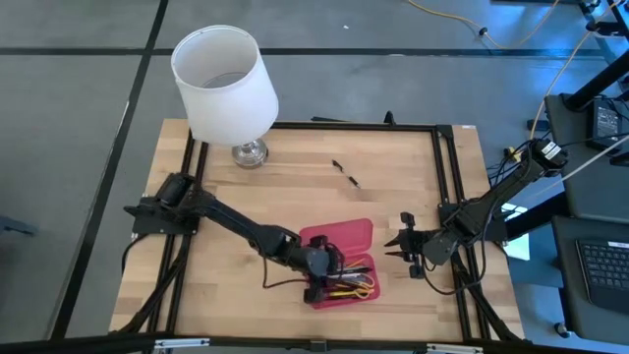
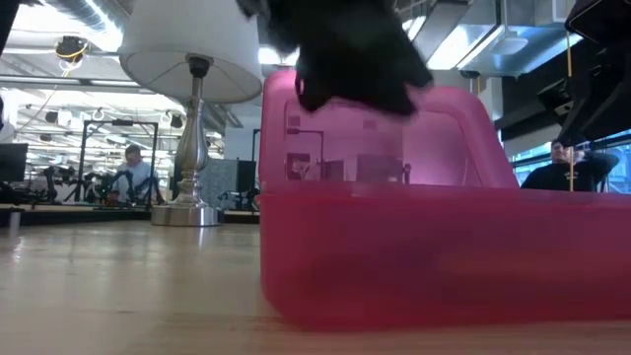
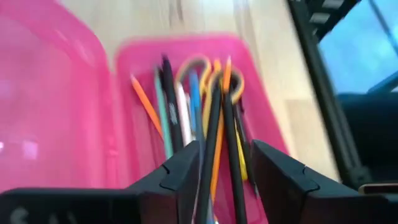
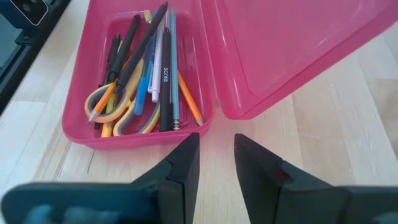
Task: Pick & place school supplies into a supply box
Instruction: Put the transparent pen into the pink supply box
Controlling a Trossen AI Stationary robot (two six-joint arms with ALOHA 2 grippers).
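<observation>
The red-pink supply box [image 1: 356, 292] lies open near the table's near edge, its lid [image 1: 344, 234] tilted up toward the far side. In its tray [image 4: 81, 134] lie several pens and pencils [image 4: 163, 68] in black, orange, teal and blue, with yellow-handled scissors [image 4: 118, 109]. My left gripper [image 3: 225, 165] hovers open over the tray's left end [image 1: 319, 267]. Two black pens [image 3: 231, 124] show through its gap, below it. My right gripper [image 4: 216, 155] waits open just right of the box [image 1: 406, 248], pointing at it. In the low view the box [image 2: 394, 247] fills the foreground under the left gripper [image 2: 350, 49].
A white-shaded lamp [image 1: 224, 74] stands at the table's far left. A small dark item [image 1: 346, 172] lies on the bare wood mid-table. Black frame rails [image 1: 447, 197] run along the table's sides. People sit in the room beyond [image 2: 133, 168].
</observation>
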